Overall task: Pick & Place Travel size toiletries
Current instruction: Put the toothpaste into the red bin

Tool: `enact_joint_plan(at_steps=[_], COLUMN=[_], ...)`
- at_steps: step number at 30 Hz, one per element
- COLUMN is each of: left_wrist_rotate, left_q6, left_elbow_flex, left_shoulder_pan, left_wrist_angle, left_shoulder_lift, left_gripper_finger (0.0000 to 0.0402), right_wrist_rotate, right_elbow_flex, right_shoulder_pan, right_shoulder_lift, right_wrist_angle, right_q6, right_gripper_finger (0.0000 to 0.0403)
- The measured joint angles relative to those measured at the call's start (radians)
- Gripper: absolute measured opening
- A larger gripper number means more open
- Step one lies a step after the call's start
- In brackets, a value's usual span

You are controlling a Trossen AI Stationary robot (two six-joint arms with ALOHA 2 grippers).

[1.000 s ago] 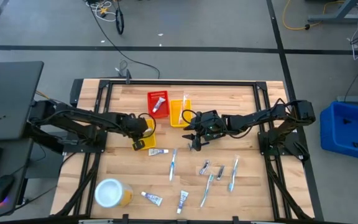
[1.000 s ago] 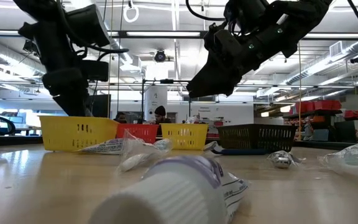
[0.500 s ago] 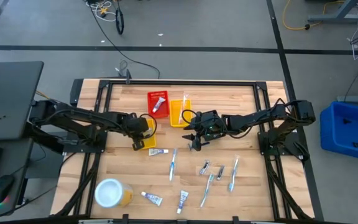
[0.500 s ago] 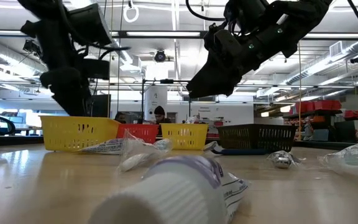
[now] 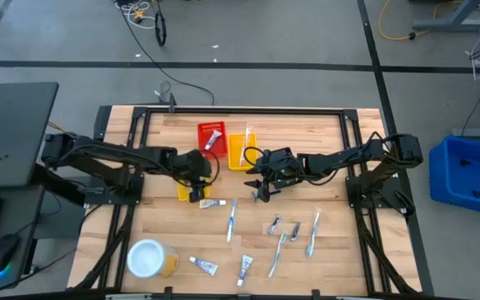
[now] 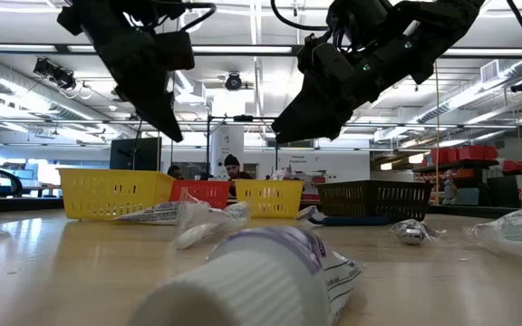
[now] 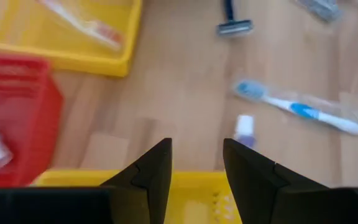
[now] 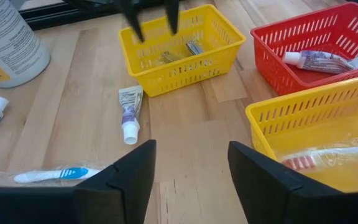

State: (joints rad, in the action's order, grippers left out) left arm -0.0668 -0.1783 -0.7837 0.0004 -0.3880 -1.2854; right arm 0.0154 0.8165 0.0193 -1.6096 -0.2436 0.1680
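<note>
Toiletries are lying across the table while both claws (left, right) are hovering open, empty.

Bright, even overhead lighting; soft shadows; left wrist view motion-blurred; low-view foreground defocused.

My left gripper has swung toward the centre of the overhead frame, from the left edge of the nearer yellow basket to its right end, beside the small white tube. In the low view my left arm has shifted rightward and risen toward the top.
</note>
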Motion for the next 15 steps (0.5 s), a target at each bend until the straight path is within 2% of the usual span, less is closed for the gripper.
enact_joint_plan(at_steps=[6, 15], left_wrist_rotate=[0.001, 0.021], left_q6=[0.030, 0.065], left_elbow_flex=[0.000, -0.096], left_shoulder_pan=[-0.070, -0.120], left_wrist_angle=[0.090, 0.100], left_shoulder_lift=[-0.108, -0.304], left_gripper_finger=[0.0154, 0.0154], right_wrist_rotate=[0.000, 0.000], right_elbow_flex=[0.000, 0.000], right_shoulder_pan=[0.000, 0.000], right_shoulder_lift=[0.000, 0.000], right_wrist_angle=[-0.001, 0.000], right_q6=[0.000, 0.000], right_gripper_finger=[0.0196, 0.0190])
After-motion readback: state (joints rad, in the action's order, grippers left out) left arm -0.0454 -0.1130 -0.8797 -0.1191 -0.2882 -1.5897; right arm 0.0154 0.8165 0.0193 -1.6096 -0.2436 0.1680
